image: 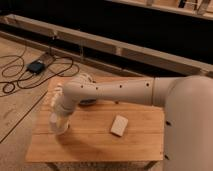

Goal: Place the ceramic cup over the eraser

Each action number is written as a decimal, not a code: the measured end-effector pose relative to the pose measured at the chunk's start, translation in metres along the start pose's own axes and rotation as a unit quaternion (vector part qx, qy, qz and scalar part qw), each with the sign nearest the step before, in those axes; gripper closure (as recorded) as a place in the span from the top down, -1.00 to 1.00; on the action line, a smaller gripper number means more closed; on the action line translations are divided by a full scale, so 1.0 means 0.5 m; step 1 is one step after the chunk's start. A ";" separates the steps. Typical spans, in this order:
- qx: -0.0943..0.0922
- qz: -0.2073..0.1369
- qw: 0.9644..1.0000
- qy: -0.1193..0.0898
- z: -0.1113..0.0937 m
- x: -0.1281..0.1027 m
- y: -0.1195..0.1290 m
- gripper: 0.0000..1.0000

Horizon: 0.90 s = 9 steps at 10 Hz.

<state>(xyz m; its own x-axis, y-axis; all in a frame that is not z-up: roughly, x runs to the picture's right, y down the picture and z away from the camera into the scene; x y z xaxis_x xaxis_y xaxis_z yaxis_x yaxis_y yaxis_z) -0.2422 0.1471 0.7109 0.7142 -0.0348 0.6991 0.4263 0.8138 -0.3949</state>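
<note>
Gripper (pixel 59 125) low at table's (pixel 95 145) left side, apparently opening to clasp the ceramic cup (pixel 58 123) so it could cover the eraser, itself unseen; pale block (pixel 119 125) lay well apart.

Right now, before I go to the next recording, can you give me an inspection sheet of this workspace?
Surface: wooden table, slatted top, on a pale floor.
Job's things: ceramic cup, a whitish shape under the arm's end, low over the table's left part; eraser: nothing seen.
Clutter: pale flat block lying right of centre; dark bowl, mostly hidden behind the arm.
Gripper: gripper at the arm's end, at the cup, over the table's left part.
Cables: black cables looping on the floor to the left, running to a small dark box.
Surroundings: long dark shelving with pale rails behind the table.
</note>
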 end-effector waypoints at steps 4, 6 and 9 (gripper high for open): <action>0.006 0.006 1.000 0.004 0.002 0.025 -0.011 0.33; 0.002 0.011 1.000 0.009 -0.003 0.038 -0.006 0.33; 0.002 0.010 1.000 0.009 -0.002 0.036 -0.006 0.33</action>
<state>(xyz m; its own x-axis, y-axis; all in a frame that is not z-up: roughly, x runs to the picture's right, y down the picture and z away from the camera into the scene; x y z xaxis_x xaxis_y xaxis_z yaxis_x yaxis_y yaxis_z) -0.2301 0.1436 0.7243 0.7321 -0.0284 0.6806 0.4100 0.8163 -0.4070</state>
